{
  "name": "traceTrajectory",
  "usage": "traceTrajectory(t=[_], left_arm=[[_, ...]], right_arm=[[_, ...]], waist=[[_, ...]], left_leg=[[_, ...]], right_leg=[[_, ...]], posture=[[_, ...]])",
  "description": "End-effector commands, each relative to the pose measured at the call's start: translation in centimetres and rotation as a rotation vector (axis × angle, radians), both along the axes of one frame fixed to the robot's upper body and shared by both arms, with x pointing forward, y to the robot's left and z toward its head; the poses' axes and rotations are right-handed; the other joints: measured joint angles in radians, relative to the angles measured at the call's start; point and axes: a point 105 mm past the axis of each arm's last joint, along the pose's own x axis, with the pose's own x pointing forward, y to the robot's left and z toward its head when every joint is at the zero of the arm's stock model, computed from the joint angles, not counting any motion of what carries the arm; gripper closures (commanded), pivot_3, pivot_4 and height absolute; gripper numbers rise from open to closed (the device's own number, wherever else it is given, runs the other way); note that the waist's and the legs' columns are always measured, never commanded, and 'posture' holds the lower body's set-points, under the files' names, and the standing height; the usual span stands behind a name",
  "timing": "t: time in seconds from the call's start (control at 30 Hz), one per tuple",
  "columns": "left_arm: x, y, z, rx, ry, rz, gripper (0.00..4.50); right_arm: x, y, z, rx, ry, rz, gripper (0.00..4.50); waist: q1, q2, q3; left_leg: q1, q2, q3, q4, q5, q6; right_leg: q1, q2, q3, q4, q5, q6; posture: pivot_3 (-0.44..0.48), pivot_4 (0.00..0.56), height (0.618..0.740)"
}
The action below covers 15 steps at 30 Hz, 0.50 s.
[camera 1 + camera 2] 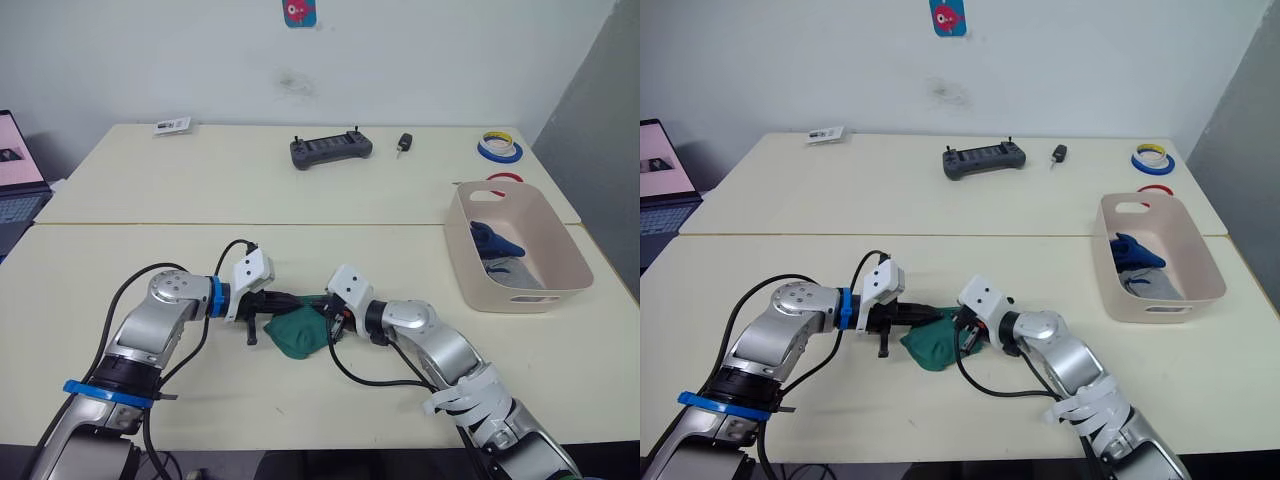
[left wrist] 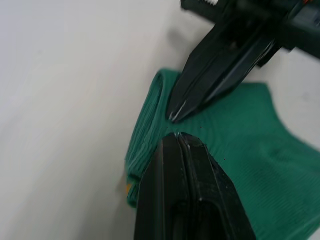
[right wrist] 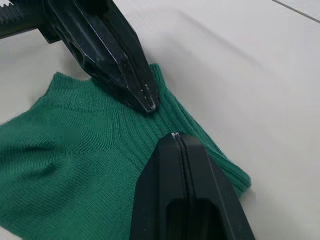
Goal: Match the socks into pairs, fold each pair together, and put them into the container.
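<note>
Both jaws, closed, meet tip to tip on the cuff of the green sock (image 1: pixel 295 331) near the worktop's front edge, left gripper (image 1: pixel 283 300) and right gripper (image 1: pixel 330 318) equally near, tub (image 1: pixel 560 262) off at the right edge.

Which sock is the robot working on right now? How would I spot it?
Look at the near table, right in the middle of its front part. The green sock lies there between the left pincer and the right pincer, both pinching its cuff. It's the sock outside the pink container, where blue and grey ones already lie.
</note>
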Motion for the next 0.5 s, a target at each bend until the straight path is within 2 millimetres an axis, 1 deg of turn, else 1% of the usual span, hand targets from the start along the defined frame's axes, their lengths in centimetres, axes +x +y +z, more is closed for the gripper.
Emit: traceTrajectory(t=[0.03,0.1,0.2,0.27,0.3,0.37,0.4,0.47,0.5], left_arm=[[0.1,1.0,-0.9,0.030,-0.001,0.034,4.50],[-0.1,1.4,-1.5,0.046,0.008,0.036,4.50],[-0.4,1.8,-2.1,0.060,0.017,0.035,4.50],[-0.4,1.8,-2.1,0.058,0.009,0.035,4.50],[-0.3,1.7,-1.8,0.038,0.003,0.033,4.50],[-0.2,1.0,0.0,-0.058,-0.011,0.034,4.50],[-0.3,0.8,1.0,-0.090,-0.019,0.023,4.50],[-0.9,0.8,2.4,-0.109,-0.025,-0.004,4.50],[-1.1,0.9,2.9,-0.107,-0.023,-0.014,4.50]], right_arm=[[-0.3,-1.6,-1.0,-0.043,0.011,-0.029,4.48],[-0.4,-2.3,-1.2,-0.043,0.029,-0.043,4.48],[-0.1,-3.6,-1.2,-0.051,0.028,-0.095,4.48],[0.1,-4.2,-0.6,-0.027,0.017,-0.112,4.48],[0.1,-4.2,-0.1,-0.006,0.009,-0.114,4.48],[0.2,-4.4,1.5,0.055,-0.014,-0.131,4.48],[0.1,-4.7,2.3,0.078,-0.023,-0.133,4.32],[-0.3,-5.1,3.4,0.109,-0.025,-0.135,3.89],[-0.6,-5.3,3.8,0.119,-0.019,-0.128,3.58]], waist=[[0.000,0.000,0.000],[0.000,0.000,0.000],[0.000,0.000,-0.001],[0.001,0.000,-0.001],[0.001,0.000,-0.001],[0.000,0.000,-0.001],[0.000,0.000,-0.001],[-0.001,0.000,0.000],[-0.001,0.000,0.000]], left_leg=[[0.000,0.000,0.000,0.000,0.000,0.000],[0.001,0.000,0.000,0.000,0.000,0.000],[0.002,0.000,0.000,0.000,0.000,0.000],[0.004,0.000,0.000,0.000,0.000,0.000],[0.005,0.000,0.000,0.000,0.000,0.000],[0.005,0.000,0.000,0.000,0.000,0.000],[0.004,0.000,0.000,0.000,0.000,0.000],[0.001,0.000,0.000,0.000,0.000,0.000],[-0.001,0.000,0.000,0.000,0.000,0.000]], right_leg=[[0.000,0.000,0.000,0.000,0.000,0.000],[0.001,-0.001,0.000,0.000,0.000,0.000],[0.003,-0.001,0.000,0.000,0.000,0.000],[0.005,-0.001,0.000,0.000,0.000,0.000],[0.005,-0.001,0.000,0.000,0.000,0.000],[0.005,-0.001,0.000,0.000,0.000,0.000],[0.004,-0.001,0.000,0.000,0.000,0.000],[0.002,-0.001,0.000,0.000,0.000,0.000],[0.000,-0.001,0.000,0.000,0.000,0.000]], posture=[[0.000,0.150,0.740],[0.000,0.150,0.740],[0.000,0.150,0.740],[0.000,0.150,0.740],[0.000,0.150,0.740],[0.000,0.150,0.740],[0.000,0.150,0.740],[0.000,0.150,0.740],[0.000,0.150,0.740]])
